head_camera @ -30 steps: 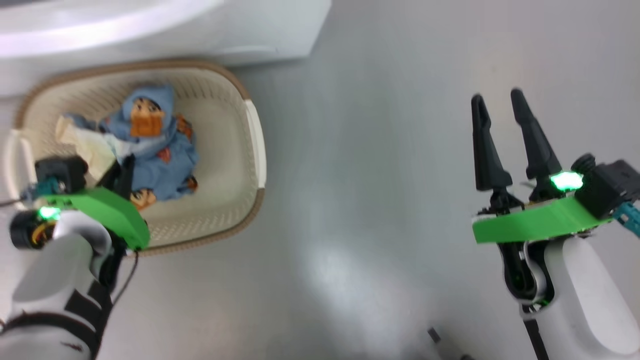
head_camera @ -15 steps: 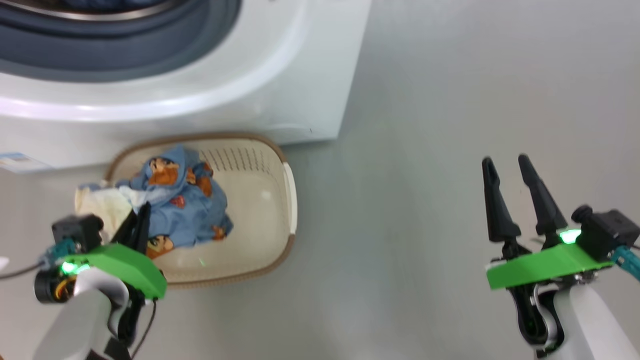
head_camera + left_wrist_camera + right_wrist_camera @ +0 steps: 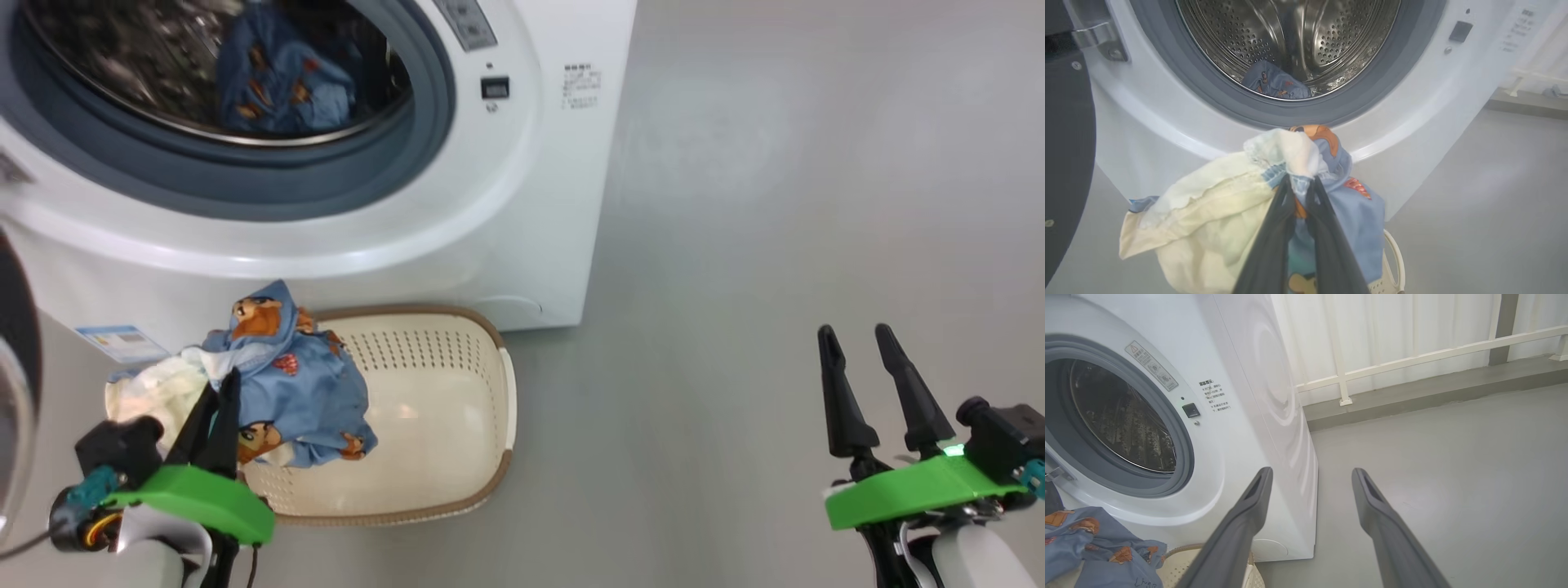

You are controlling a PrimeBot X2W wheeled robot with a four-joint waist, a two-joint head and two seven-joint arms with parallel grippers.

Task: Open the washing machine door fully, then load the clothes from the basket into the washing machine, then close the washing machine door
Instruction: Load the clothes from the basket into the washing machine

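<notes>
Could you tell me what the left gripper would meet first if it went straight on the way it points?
Beyond the garment it holds, the left gripper would probably meet the washing machine at its lower gasket, just under the opening; depth is unclear.

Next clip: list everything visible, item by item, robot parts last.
washing machine: one, white, behind basket.
washing machine door: one, black-rimmed, open at left.
loaded garment: one, light blue, in steel drum.
held garment: one, blue and cream, over basket.
basket: one, cream, brown rim, on floor.
label sticker: one, blue, machine's lower front.
railing: one, white, beyond machine.
left gripper: one, dark fingers, shut on held garment.
right gripper: one, dark fingers, open, empty.
</notes>
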